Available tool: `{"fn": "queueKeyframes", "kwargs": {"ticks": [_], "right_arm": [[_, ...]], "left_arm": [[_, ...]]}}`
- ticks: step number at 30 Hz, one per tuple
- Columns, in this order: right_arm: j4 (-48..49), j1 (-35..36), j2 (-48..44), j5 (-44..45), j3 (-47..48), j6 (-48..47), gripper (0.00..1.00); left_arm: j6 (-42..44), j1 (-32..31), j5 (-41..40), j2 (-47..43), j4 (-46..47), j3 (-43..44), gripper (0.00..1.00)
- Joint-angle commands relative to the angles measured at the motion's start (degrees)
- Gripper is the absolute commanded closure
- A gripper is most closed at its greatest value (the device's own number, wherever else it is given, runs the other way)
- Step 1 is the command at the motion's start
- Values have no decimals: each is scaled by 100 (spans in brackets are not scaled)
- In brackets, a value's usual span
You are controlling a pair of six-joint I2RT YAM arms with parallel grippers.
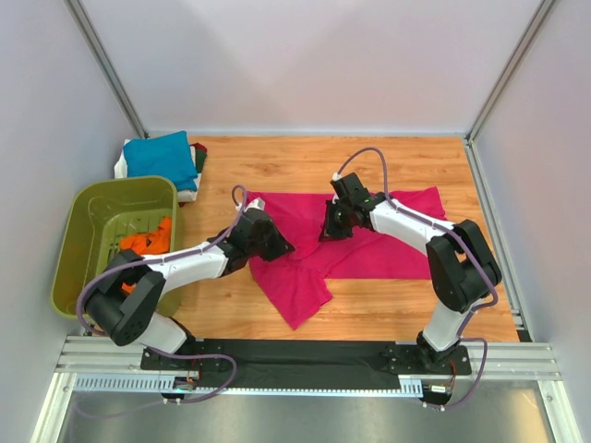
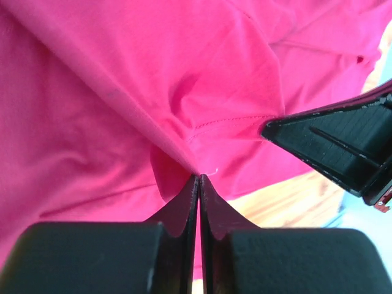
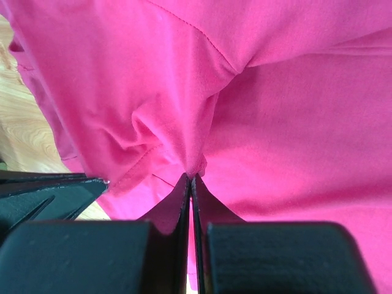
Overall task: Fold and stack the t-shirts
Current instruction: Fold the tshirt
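We see the olive basket (image 1: pixel 72 242) at the left edge of the table (image 1: pixel 388 309), holding orange t-shirts (image 1: pixel 148 242). Left gripper (image 2: pixel 199 177) and right gripper (image 3: pixel 191 177) both pinch tight on the magenta t-shirt (image 1: pixel 388 249), spread mid-table. Teal t-shirt (image 1: pixel 162 155) at far-left corner.

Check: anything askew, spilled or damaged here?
Only the magenta t-shirt: rumpled and skewed mid-table, one flap trailing toward the near edge, pinched by left gripper and right gripper. Nothing spilled or damaged.

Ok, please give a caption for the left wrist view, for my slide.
The left claw shut on a fold of the pink t-shirt.
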Motion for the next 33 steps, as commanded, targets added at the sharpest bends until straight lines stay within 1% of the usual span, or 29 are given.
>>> {"fn": "queueKeyframes", "kwargs": {"ticks": [1,2,5,9,10,12,13,14,16,19,21,24,28,30,32,33], "right_arm": [[-164,-17,-120,144,337,6,100],[-199,-9,-120,152,337,5,100],[-270,-17,-111,161,329,32,100],[-331,-17,-137,231,311,6,100],[-323,-9,-137,223,311,-3,100],[-314,-9,-93,179,320,-21,100],[-323,-9,-76,179,320,-12,100],[-323,-9,-41,170,328,-21,100],[-305,-9,-5,135,337,-12,100],[-296,-9,30,117,337,-21,100],[-296,-9,12,126,320,-21,100],[-296,-9,3,144,311,-30,100],[-288,-9,56,126,337,-30,100],[-270,-9,100,91,363,-21,100],[-279,-9,118,82,381,-21,100],[-270,-9,109,91,381,-21,100]], "left_arm": [[-668,-26,-103,-253,-549,180,98],[-669,-26,-103,-270,-697,172,100],[-906,-26,-173,-332,-874,110,100],[-942,-26,-217,-376,-823,5,100],[-768,-26,-217,-324,-744,4,96],[-530,-35,-217,-201,-603,-13,85],[-320,-35,-217,-122,-611,13,69],[-204,-35,-217,-52,-437,48,64],[-98,-35,-200,221,-383,66,56],[-63,-52,10,555,-76,-22,54],[-45,-70,2,661,-57,-22,54],[51,-96,-216,556,-171,-4,52],[113,-114,-217,398,-268,-13,46],[104,-131,-357,389,-321,-13,46],[60,-140,-332,397,-339,-13,55],[60,-149,-340,406,-365,-4,67]]}}
